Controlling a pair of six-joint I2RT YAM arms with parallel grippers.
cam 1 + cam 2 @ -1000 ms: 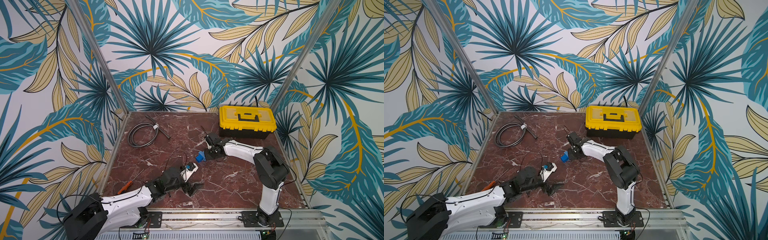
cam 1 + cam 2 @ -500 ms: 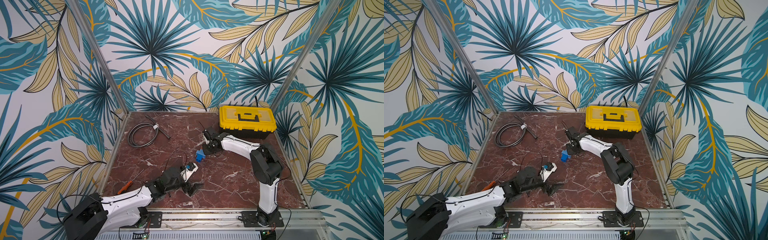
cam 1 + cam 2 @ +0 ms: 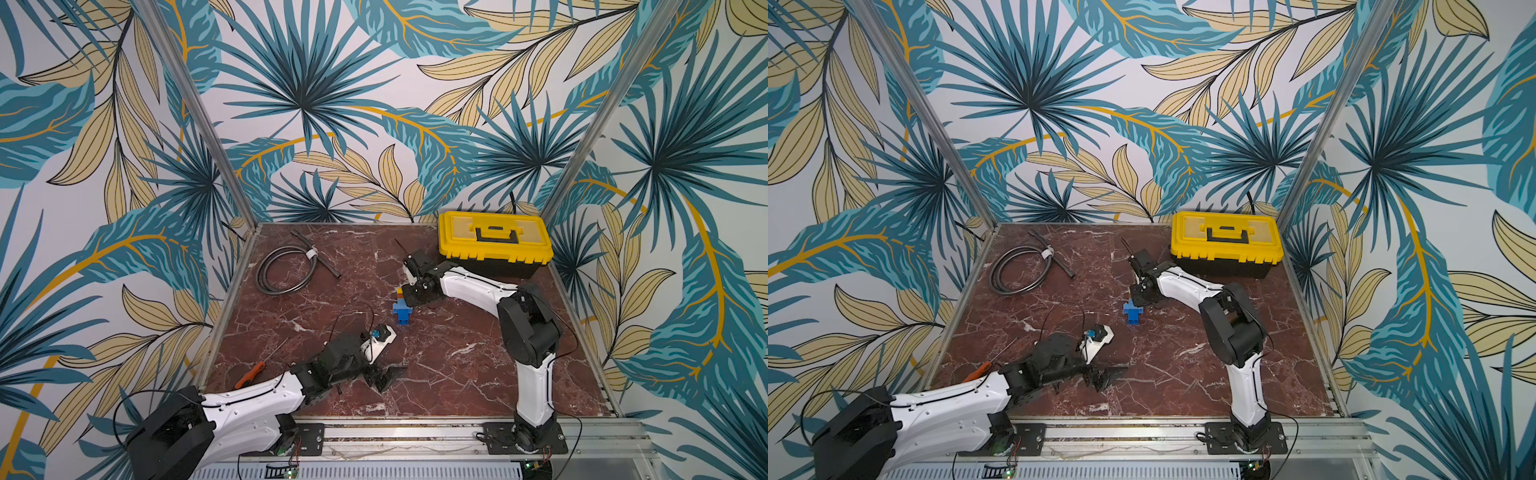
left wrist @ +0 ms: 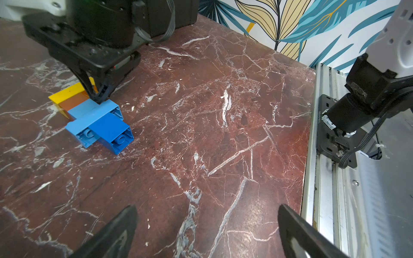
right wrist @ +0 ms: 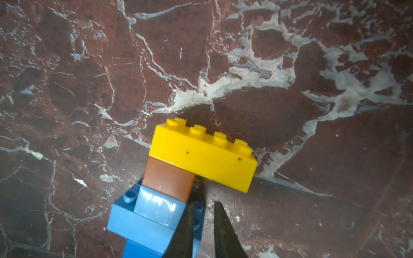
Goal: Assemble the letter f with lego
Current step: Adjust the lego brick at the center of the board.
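The right gripper (image 5: 203, 203), jaws almost together and holding nothing, has its tips at the end of the blue crossbar (image 5: 138, 221) of the letter f (image 5: 169, 178), which lies flat on the marble table (image 5: 290, 55). Beyond the yellow bar (image 5: 201, 156) is bare marble. The toolbox (image 3: 494, 241) stands near the forearm. The left gripper (image 4: 206, 207), jaws wide, is well apart.

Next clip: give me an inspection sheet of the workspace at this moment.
Surface: red-brown marble tabletop, white-veined.
Job's things: letter f lying flat mid-table, five bricks joined, yellow bar at the far end.
Clutter: yellow toolbox at the back; coiled black hose; orange-handled screwdriver.
End effectors: left end effector open, empty; right end effector nearly shut, tips at the letter's blue crossbar, nothing clamped.
Cables: thin black wire looping over the left wrist.
Surroundings: leaf-print walls; aluminium rail in front.
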